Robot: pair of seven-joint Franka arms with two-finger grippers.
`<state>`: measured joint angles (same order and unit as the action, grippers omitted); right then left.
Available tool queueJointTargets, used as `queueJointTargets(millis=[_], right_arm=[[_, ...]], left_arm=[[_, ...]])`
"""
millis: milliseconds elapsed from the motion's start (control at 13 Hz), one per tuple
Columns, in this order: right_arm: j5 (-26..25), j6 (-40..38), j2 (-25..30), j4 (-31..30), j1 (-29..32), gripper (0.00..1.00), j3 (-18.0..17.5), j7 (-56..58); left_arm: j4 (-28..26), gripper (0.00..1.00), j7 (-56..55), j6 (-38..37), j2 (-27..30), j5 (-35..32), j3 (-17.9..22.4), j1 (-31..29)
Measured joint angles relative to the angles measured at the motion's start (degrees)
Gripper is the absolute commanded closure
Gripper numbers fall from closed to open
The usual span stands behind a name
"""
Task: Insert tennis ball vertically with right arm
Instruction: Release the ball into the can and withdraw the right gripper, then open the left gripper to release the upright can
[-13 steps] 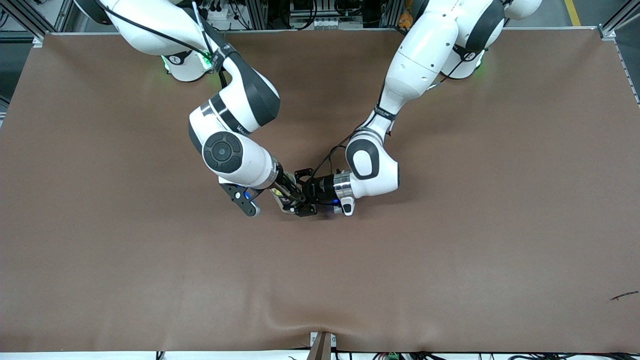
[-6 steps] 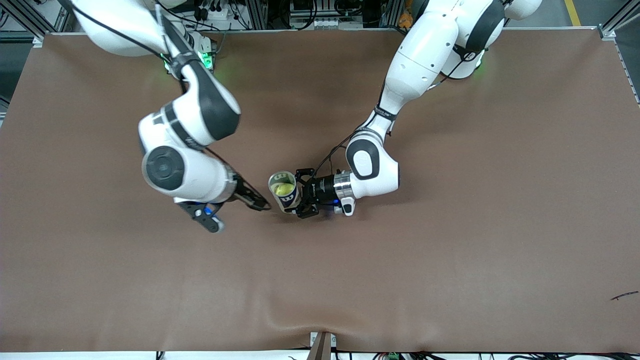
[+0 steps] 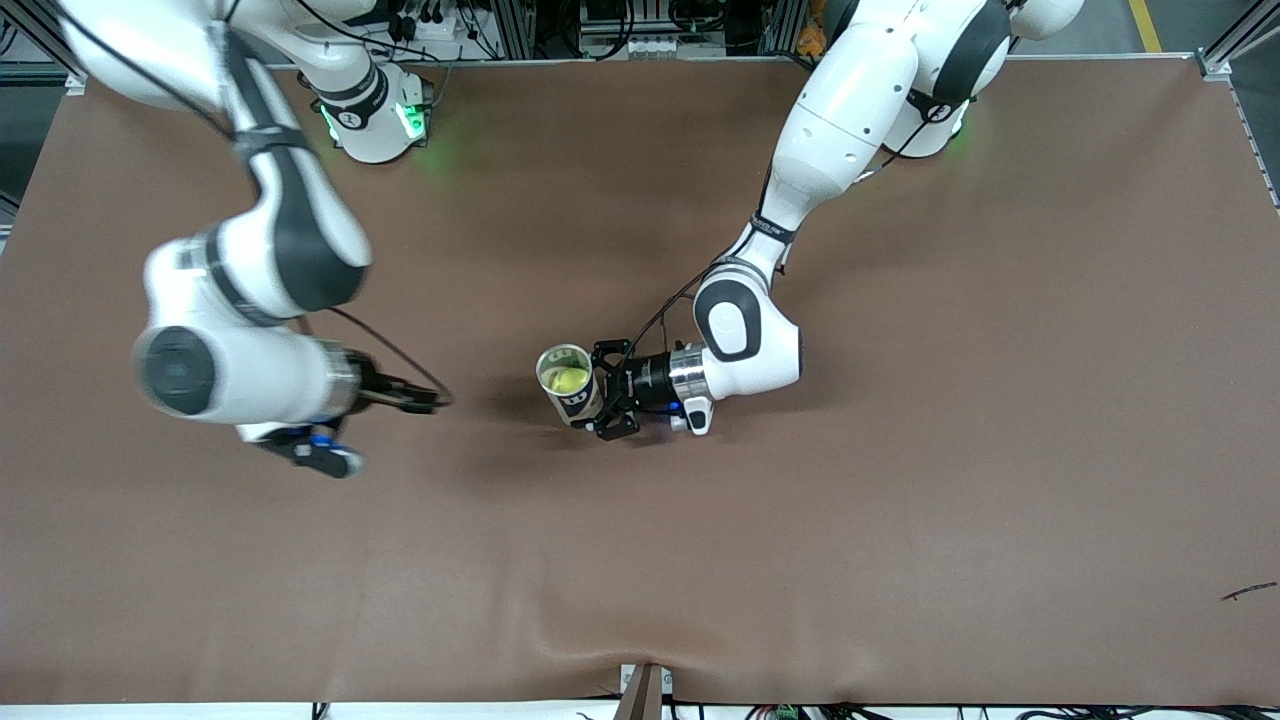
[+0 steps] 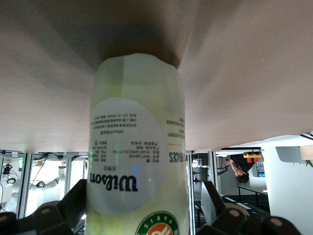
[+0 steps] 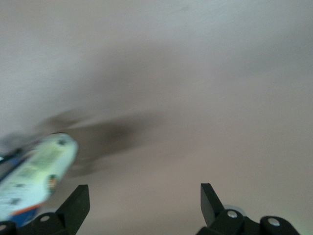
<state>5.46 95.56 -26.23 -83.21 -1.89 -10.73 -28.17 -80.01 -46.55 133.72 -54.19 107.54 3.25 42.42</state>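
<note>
A clear Wilson tennis-ball can (image 3: 578,398) stands upright and open-topped at the table's middle. A yellow-green tennis ball (image 3: 568,379) lies inside it. My left gripper (image 3: 598,394) is open around the can and reaches it from the left arm's end. In the left wrist view the can (image 4: 137,147) fills the space between the fingers (image 4: 213,200). My right gripper (image 3: 428,401) is open and empty, well above bare table, apart from the can toward the right arm's end. In the right wrist view its gripper (image 5: 144,203) frames bare table, with the can (image 5: 34,178) at the edge.
The brown table cover (image 3: 900,500) has a raised wrinkle at its near edge (image 3: 640,640). A small dark scrap (image 3: 1248,591) lies near the front corner at the left arm's end.
My right gripper was over the can's mouth, then drew away toward the right arm's end of the table, empty. The ball now shows inside the can. The left arm held still.
</note>
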Motion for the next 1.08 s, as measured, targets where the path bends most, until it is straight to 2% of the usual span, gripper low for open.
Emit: queueJointTargets(millis=[231,385,538,769,1077], right_arm=[[0.14,0.17,8.01,-8.14,7.57,0.00,0.73,14.55],[0.15,0.31,13.85,-12.74,6.92,0.00,4.25,21.28],[0.15,0.39,18.41,-14.62,6.46,0.00,7.56,28.36],[0.13,-0.77,22.71,-13.92,7.06,0.00,10.63,34.30],[-0.42,-12.75,24.67,-6.48,6.98,0.00,10.84,31.60]], left_arm=[[0.06,0.00,0.00,0.08,0.05,-1.77,0.08,-0.08],[0.08,0.00,-0.02,0.14,0.10,-2.64,0.11,-0.26],[0.10,0.00,-0.65,0.16,0.26,-3.96,0.13,-0.42],[0.25,0.00,-4.92,0.24,1.21,-9.55,0.72,-0.62],[0.42,0.00,-8.82,0.28,2.46,-15.54,1.61,-1.40]])
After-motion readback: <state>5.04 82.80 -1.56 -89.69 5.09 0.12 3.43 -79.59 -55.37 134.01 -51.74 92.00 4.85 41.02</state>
